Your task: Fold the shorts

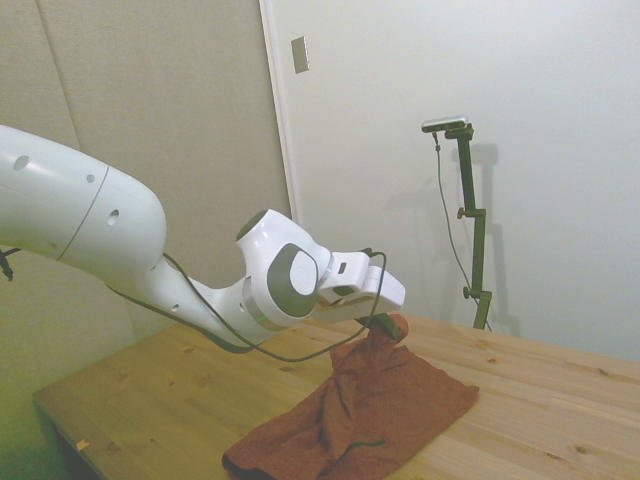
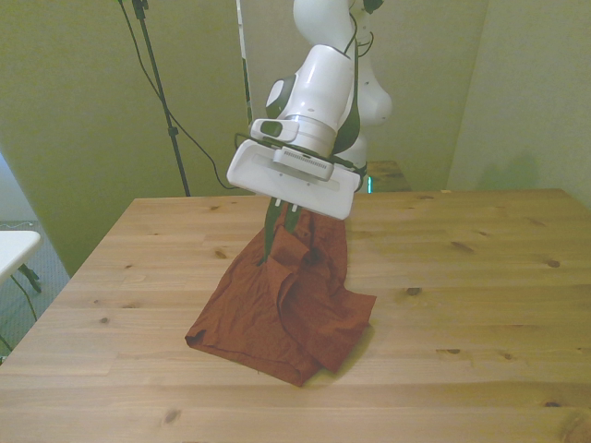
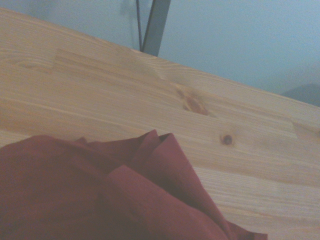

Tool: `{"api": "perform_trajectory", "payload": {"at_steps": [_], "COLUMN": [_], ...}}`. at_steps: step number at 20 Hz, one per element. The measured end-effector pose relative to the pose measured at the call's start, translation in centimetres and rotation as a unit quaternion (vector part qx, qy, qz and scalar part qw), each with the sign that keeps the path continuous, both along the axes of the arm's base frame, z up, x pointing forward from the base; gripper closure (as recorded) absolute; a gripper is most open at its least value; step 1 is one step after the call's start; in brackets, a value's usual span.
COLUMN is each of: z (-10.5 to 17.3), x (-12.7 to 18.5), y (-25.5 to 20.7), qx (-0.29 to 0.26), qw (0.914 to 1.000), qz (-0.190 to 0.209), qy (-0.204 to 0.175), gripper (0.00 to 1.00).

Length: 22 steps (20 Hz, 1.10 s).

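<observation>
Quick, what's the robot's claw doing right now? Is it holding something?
Claw: closed, pinching one edge of the shorts and lifting it off the table.

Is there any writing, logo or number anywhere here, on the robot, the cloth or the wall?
None can be read in any view.
The gripper housing shows a dark slotted strip, but no legible letters.
The shorts are plain, with no label showing.
The wall plate is blank.
The table shows only wood grain and knots.
</observation>
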State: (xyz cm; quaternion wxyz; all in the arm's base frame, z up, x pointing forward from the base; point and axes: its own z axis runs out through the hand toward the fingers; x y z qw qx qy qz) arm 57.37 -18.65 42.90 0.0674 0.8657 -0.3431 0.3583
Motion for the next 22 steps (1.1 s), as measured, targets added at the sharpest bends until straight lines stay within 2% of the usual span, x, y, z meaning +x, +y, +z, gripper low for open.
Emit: {"api": "perform_trajectory", "payload": {"at_steps": [7,10,13,16,21,22], "z": [1.6,1.0,-0.2,-0.8,-0.3,-0.2], "x": [0.7,0.8,1.1,0.8,0.1,-0.1], "y": [-4.7,-6.2,-8.7,-12.3,-15.7,-16.1], "qx": [0.046,0.097,0.163,0.227,0.261,0.268], "qw": [0.9987,0.9951,0.9865,0.9734,0.9638,0.9617], "qz": [-0.017,-0.019,-0.018,-0.026,-0.052,-0.056], "qy": [-0.008,-0.004,0.008,0.013,0.012,0.014], "gripper": [1.0,1.0,1.0,1.0,1.0,0.0]}}
